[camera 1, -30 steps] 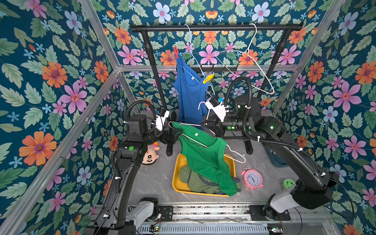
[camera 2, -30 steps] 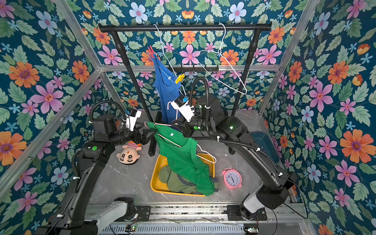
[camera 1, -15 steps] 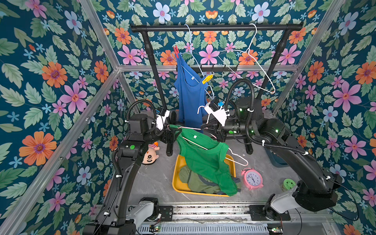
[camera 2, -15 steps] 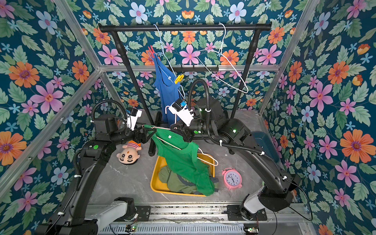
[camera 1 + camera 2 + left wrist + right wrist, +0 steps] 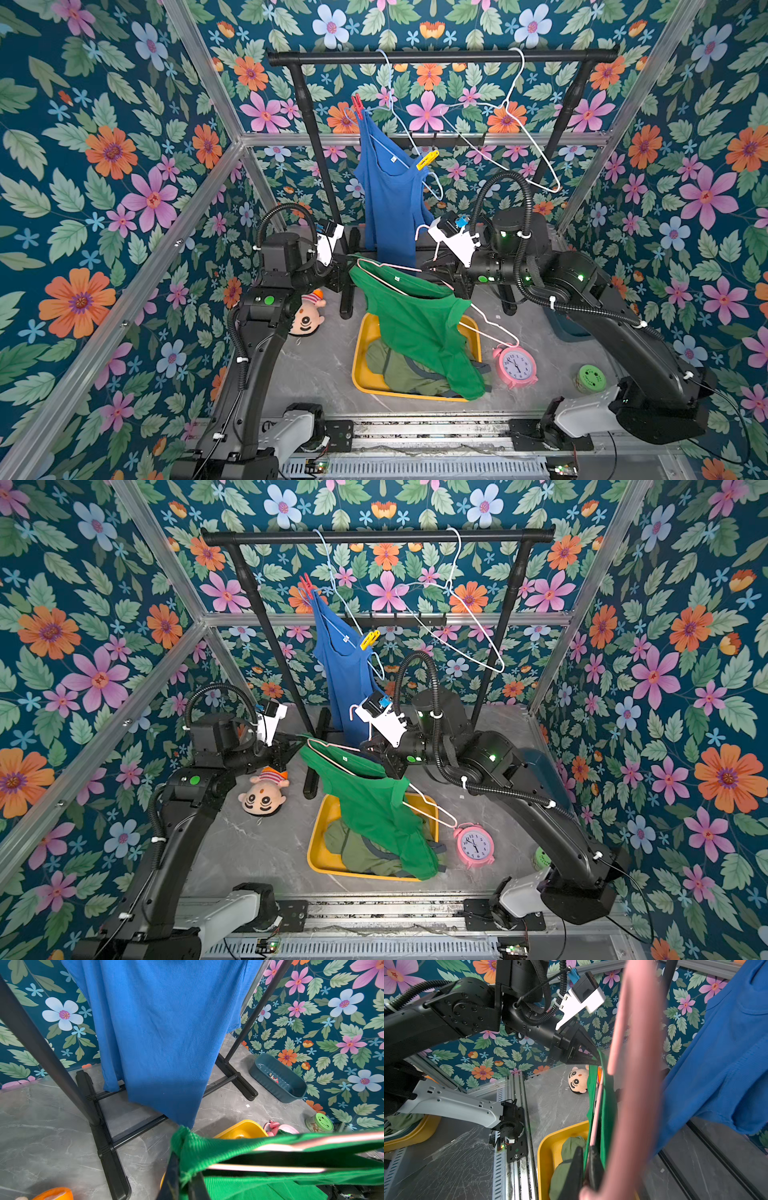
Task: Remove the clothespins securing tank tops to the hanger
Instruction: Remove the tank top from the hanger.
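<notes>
The doll (image 5: 307, 320) lies on the table at my far left, beside my left arm. My left gripper (image 5: 185, 1176) has its fingers pinched together on the bunched shoulder corner of the green top (image 5: 415, 324). In the left wrist view the fabric is squeezed between them.

Behind, the blue top (image 5: 390, 199) hangs below the rail (image 5: 440, 57). A red clothespin (image 5: 356, 106) is clipped at its upper strap and a yellow clothespin (image 5: 427, 160) at its lower strap, so both are on.

The green top drapes from a pink hanger (image 5: 633, 1084), held in the air between my two grippers, over the yellow tray (image 5: 358, 365). The olive top (image 5: 395, 368) lies crumpled in that tray.

My right gripper (image 5: 584, 1167) is clamped tight on the pink hanger just below its hook. The right wrist view shows the wire between the fingers, with the cloth beyond them. In both top views the hanger's free end slopes down toward the pink clock (image 5: 515, 365), which stands just beside the tray.

Further right a green jar (image 5: 592, 376) sits on the table. A teal bin (image 5: 259, 1070) sits near the wall with some small red bits inside, and I cannot tell what they are.
</notes>
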